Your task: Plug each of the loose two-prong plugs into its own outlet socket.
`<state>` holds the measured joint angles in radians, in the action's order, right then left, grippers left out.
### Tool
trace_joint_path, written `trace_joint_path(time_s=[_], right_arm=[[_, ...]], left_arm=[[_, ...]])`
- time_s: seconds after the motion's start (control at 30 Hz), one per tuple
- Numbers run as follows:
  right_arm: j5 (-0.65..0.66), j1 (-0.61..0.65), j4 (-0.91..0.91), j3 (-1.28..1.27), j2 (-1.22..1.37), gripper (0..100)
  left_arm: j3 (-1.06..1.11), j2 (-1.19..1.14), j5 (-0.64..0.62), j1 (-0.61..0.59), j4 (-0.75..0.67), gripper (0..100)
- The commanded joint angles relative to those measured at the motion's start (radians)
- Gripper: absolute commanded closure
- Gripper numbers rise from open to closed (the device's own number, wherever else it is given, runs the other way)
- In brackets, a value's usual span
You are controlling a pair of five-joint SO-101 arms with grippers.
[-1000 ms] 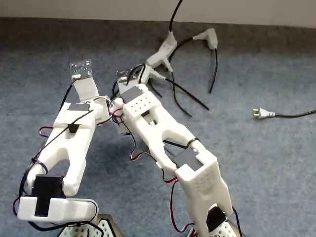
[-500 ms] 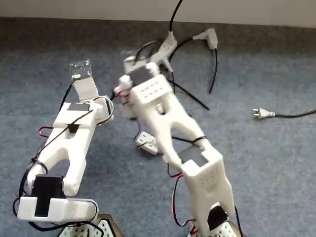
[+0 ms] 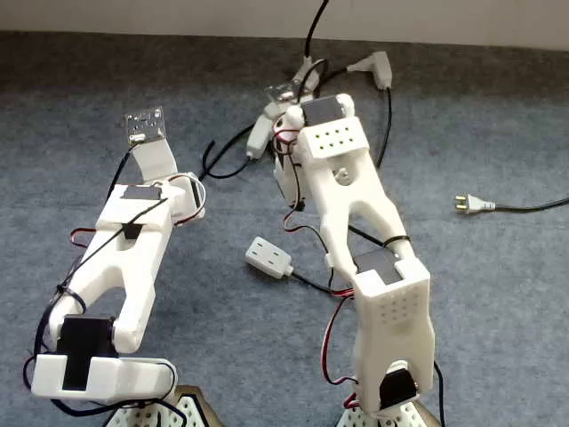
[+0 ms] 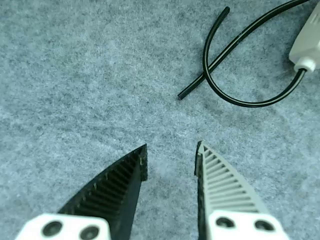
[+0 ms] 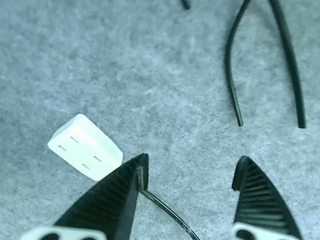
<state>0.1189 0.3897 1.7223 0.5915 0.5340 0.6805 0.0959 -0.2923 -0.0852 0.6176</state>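
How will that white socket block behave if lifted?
The socket block looks like small, rigid plastic, so it is probably light and firm to grip. Its thin black cord looks floppy and will likely trail and tug. The smooth faces may slip.

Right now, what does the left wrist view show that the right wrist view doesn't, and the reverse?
Left wrist view alone: the open left gripper, with one black and one white finger, over a looped black cable that runs to a white plastic connector.
Right wrist view alone: the open right gripper, both fingers black, beside a white rectangular socket block with paired slots.
Shared: grey carpet and loose black cabling.
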Motion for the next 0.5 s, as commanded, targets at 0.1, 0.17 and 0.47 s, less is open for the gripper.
trace_joint_path(time_s=[0.1, 0.17, 0.47], right_arm=[[0.249, 0.16, 0.038, -0.101, -0.008, 73.1], [0.328, 0.205, 0.038, -0.148, -0.008, 73.1], [0.539, 0.213, 0.019, -0.248, -0.012, 73.1]], left_arm=[[-0.033, 0.038, -0.005, -0.002, -0.018, 83], [-0.033, 0.038, -0.005, -0.002, -0.018, 83], [-0.033, 0.038, -0.005, -0.002, -0.018, 83]])
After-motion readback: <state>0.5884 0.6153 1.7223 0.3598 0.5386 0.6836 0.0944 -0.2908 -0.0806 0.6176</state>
